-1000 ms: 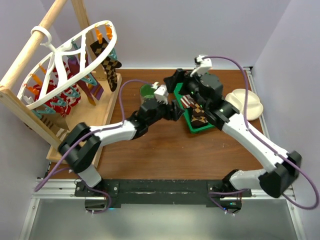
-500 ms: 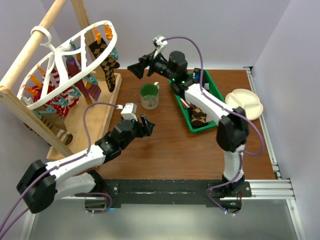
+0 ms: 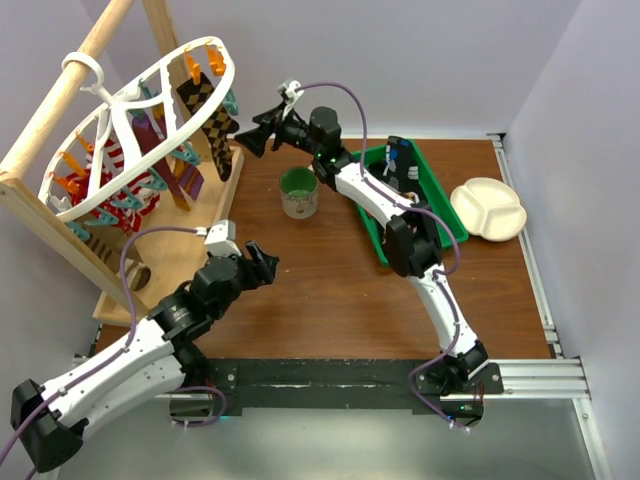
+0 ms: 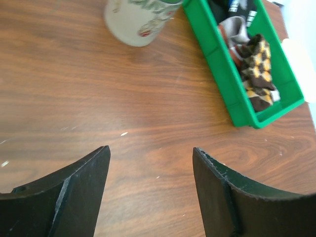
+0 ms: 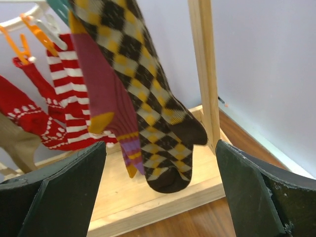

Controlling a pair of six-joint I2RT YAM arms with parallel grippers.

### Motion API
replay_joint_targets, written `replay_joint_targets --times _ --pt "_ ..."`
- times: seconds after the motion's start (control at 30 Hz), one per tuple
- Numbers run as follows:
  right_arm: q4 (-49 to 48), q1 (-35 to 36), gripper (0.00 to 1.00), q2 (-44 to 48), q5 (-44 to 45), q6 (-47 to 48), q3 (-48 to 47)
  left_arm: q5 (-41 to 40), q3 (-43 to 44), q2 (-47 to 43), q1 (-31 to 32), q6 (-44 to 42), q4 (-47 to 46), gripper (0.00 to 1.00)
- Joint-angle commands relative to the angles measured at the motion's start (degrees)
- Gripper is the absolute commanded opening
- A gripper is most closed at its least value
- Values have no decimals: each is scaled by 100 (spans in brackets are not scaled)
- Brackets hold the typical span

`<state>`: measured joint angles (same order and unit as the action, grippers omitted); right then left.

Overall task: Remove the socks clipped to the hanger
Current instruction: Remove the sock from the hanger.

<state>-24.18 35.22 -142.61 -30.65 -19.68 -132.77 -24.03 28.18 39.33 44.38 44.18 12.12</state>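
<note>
Socks: several hang clipped at the table's (image 4: 123, 98) far left: a brown-and-yellow checkered sock (image 5: 148, 94), a purple sock (image 5: 106, 94) with yellow bands, and red-and-white striped socks (image 5: 74, 98). Another checkered sock (image 4: 256, 64) lies in the green bin (image 4: 222, 74).
Hanger (image 3: 229, 72): white oval rack, tilted, hooked over the pole of the wooden frame (image 5: 205, 64). The socks dangle toe-down from its orange and teal clips, free to be pulled.
Right hand (image 5: 160, 145): fingers spread wide and empty, raised to sock height. The checkered sock sits framed between them, untouched; this looks like a line-up for a grasp low on the fabric.
Left hand (image 4: 150, 150): fingers apart, holding nothing, low over bare table near the mug (image 4: 138, 19). It is just beside the wooden frame's base, probably kept clear of the right arm.
Bin's role: apparently the drop spot, judging by its contents.
Stage: partly done; most socks are still clipped.
Next need: a firm pinch and a steady pull to free the clip.
Risk: the rack may swing on its hook instead of releasing.
</note>
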Motion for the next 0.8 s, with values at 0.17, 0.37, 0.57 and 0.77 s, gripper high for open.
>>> replay_joint_targets --times 0.17,0.37,0.57,0.77 --pt "-825 -7 93 557 726 -178 707 -1533 256 520 -52 -129 -236 74" --pt "-421 -33 95 1480 859 236 1551 -2035 942 2095 -586 -595 -1341 75" --pt "-254 -217 95 2113 895 202 2220 -2351 1575 3246 -1185 -1297 -2441 77" --pt "-341 -420 94 2448 789 -79 2580 -2124 2119 3932 -1766 -2062 -3426 78"
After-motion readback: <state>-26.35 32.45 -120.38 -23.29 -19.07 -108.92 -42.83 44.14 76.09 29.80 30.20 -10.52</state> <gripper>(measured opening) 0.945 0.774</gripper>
